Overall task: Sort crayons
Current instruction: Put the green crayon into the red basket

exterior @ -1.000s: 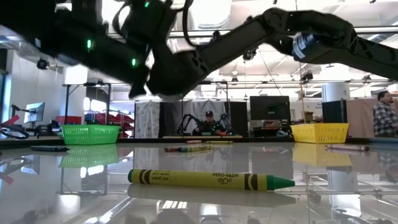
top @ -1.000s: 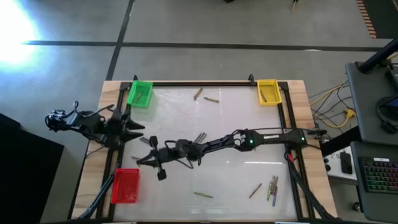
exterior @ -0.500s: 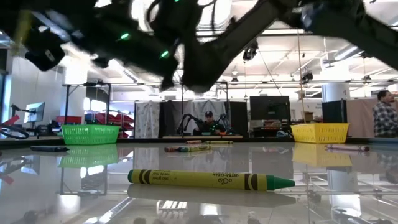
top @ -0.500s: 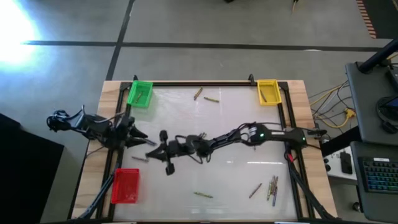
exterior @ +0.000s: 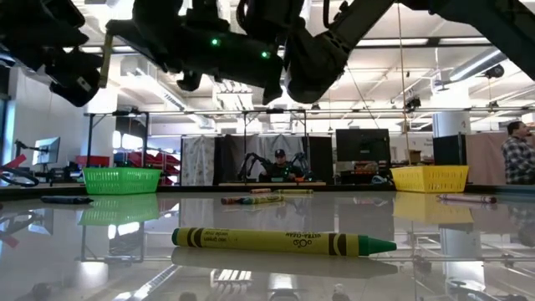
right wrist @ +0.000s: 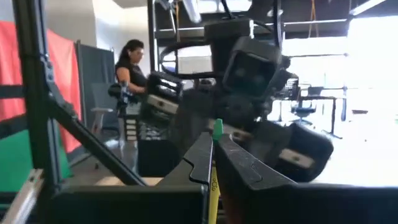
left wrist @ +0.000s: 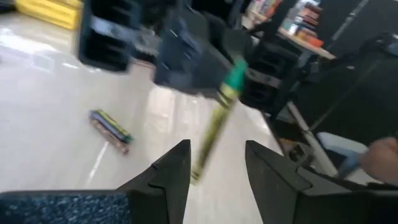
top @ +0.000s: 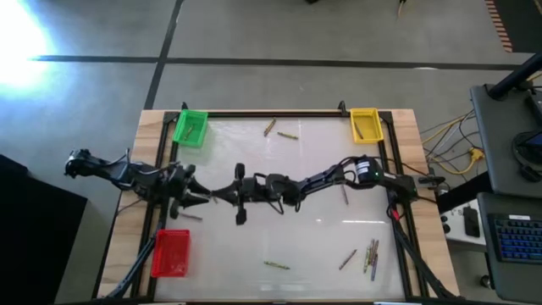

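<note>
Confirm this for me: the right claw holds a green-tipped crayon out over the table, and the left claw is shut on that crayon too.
Not quite. The left claw is open, not shut: the left wrist view shows its fingers standing apart, with the green-tipped crayon between them. The rest holds: the right claw is shut on that crayon.

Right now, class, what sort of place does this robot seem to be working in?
Probably a robotics lab or workshop: open floor behind the table with rows of workbenches and monitors, a person seated at another pair of arms, and a desk with a keyboard beside the table.
</note>
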Motion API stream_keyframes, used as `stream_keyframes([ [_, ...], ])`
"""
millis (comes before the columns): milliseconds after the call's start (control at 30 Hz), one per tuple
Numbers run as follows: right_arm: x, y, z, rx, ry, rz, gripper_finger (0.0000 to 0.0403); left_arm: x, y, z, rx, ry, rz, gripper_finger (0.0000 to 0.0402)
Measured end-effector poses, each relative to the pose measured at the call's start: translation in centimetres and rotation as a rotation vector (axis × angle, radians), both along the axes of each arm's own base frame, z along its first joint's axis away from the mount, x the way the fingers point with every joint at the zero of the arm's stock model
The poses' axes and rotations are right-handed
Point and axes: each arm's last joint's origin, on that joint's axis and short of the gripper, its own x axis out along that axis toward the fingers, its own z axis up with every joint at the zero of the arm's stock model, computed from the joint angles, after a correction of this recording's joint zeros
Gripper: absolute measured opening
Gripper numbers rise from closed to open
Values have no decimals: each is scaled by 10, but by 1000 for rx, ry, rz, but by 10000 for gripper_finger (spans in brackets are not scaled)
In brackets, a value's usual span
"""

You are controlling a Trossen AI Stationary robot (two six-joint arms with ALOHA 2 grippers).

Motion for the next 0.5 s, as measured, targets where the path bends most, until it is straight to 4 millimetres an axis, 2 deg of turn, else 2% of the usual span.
stream_keyframes([
  [233, 1, -2, 0, 22, -8, -4, 8, 7, -2, -4, 61, 47, 15, 163],
  [500, 1, -2, 1, 28, -9, 0, 8, 17, -5, -3, 89, 28, -2, 151],
])
